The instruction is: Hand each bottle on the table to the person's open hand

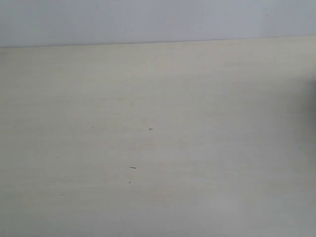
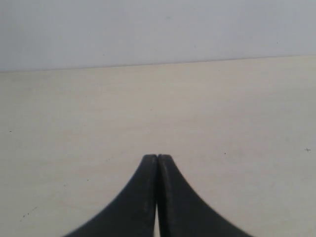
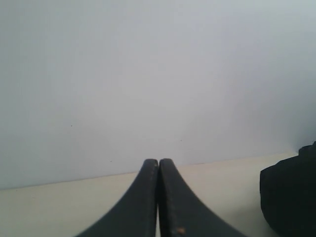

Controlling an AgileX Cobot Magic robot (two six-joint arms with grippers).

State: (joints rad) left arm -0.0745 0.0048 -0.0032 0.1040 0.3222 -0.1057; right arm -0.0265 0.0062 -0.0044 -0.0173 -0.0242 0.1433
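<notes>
Most of the exterior view is the table (image 1: pixel 207 98): pale cream wood grain, flat, running back to a straight far edge. Behind that edge is a plain grey-white wall (image 1: pixel 158 19).

Next in size is a dark bulky shape (image 3: pixel 291 192), cut off at the edge of the right wrist view and sitting on or just over the table. Possibly part of an arm, but it is too cropped and blurred to call.

Left gripper (image 2: pixel 157 158): black fingers pressed together tip to tip, nothing between them. It is over bare tabletop and pointing toward the far edge and wall.

Right gripper (image 3: pixel 158 161): same state, fingers pressed together and holding nothing. It is aimed mostly at the wall, with only a thin strip of table under it and the dark shape off to one side.

Smallest are the marks on the table: a short dark dash (image 1: pixel 132 167) and a tiny cross-shaped speck (image 1: pixel 150 129), near each other around mid-table.

Bottle positions: cannot tell from these three views.
</notes>
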